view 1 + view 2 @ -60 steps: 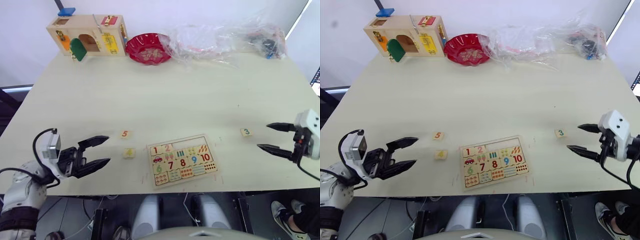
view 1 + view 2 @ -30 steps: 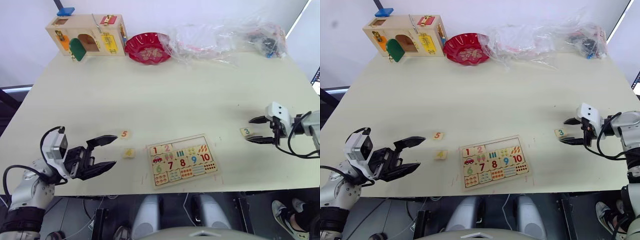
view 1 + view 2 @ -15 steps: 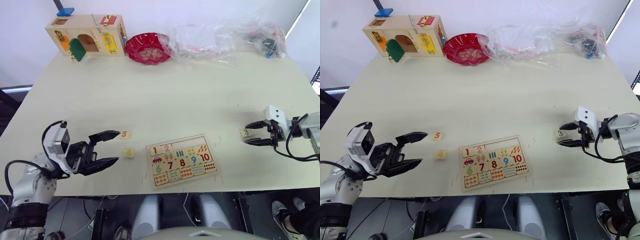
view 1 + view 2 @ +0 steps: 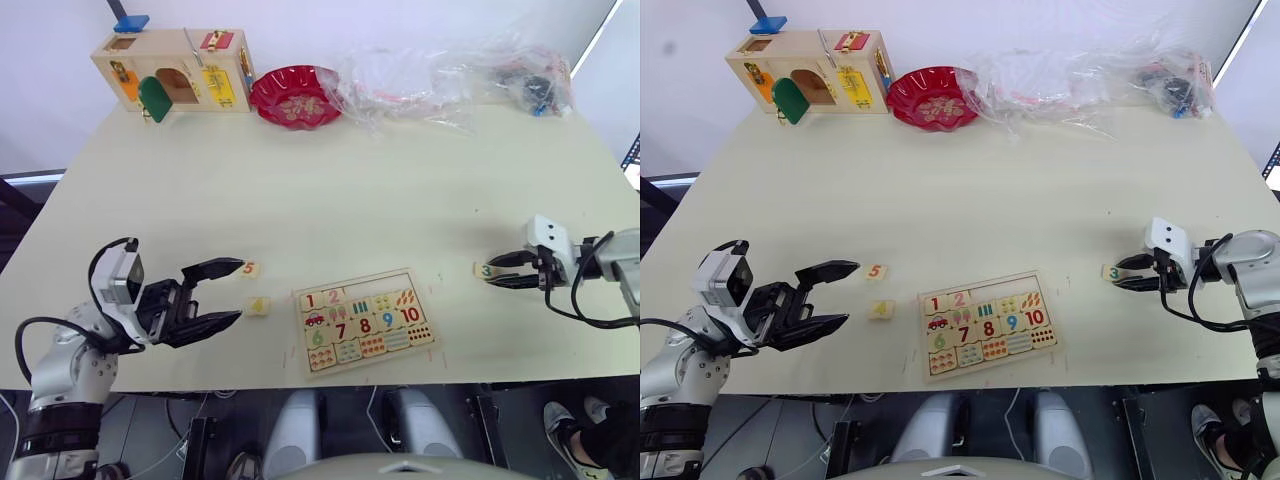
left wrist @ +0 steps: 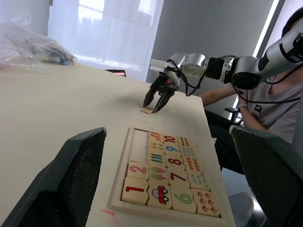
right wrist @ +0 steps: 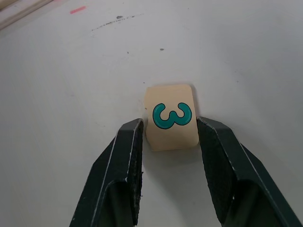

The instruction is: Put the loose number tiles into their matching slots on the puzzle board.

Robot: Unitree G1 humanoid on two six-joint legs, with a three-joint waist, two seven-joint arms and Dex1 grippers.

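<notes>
**Head views.** The puzzle board (image 4: 366, 319) lay near the table's (image 4: 330, 190) front edge. Its top row carried 1 and 2, followed by bare slots (image 4: 391, 287). Three loose number tiles lay off the board. The 5 tile (image 4: 250, 269) and the 4 tile (image 4: 258, 306) sat just left of it. The 3 tile (image 4: 484, 270) lay well to its right. The left gripper (image 4: 232, 293) hovered with its fingers spread, tips near the 5 and 4 tiles but touching neither; I judged it staged for a pickup there. The right gripper (image 4: 493, 271) sat at the 3 tile. The open table between that tile and the board offered free passage. A latch box (image 4: 175, 68), a red bowl (image 4: 296, 97) and plastic bags (image 4: 450, 70) stood along the far edge, well clear of the work.

**Left wrist view.** The left gripper's two black fingers (image 5: 71, 182) stood wide apart with nothing between them. The board lay ahead, its lower rows full. Beyond it the right gripper (image 5: 156, 101) pointed down onto the 3 tile (image 5: 147, 110), near the table's side edge. A person (image 5: 270, 101) sat beyond that edge.

**Right wrist view.** The 3 tile (image 6: 170, 117) lay flat on the table between the right gripper's (image 6: 166, 137) fingers (image 6: 125, 156). Both flanked the tile's sides closely. Whether they pressed it I could not tell; the claw's state is unresolved. I judged the low, straddling approach as meant to pinch the thin tile by its edges.
</notes>
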